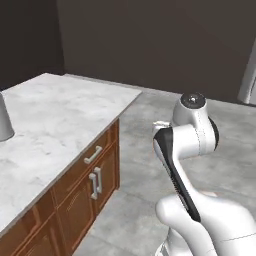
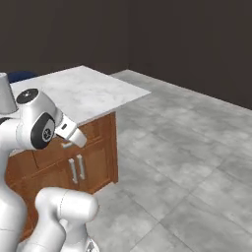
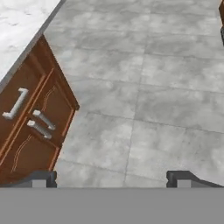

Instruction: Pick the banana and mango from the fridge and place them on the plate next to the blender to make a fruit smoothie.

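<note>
My jaws stand wide open and hold nothing, pointing down at grey floor tiles. To my left is a marble-topped bench over a brown wooden cabinet with grey bar handles. A pale upright edge at the far right may be the fridge; I cannot tell. Banana, mango and plate are not in sight, though what is likely the blender stands on the bench, so I judge I should drive and turn until the fridge faces me, keeping my arm tucked clear of the bench corner.

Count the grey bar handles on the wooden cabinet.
3: one horizontal drawer handle under the marble counter, and two upright door handles, and, side by side below. Others may be hidden.
</note>
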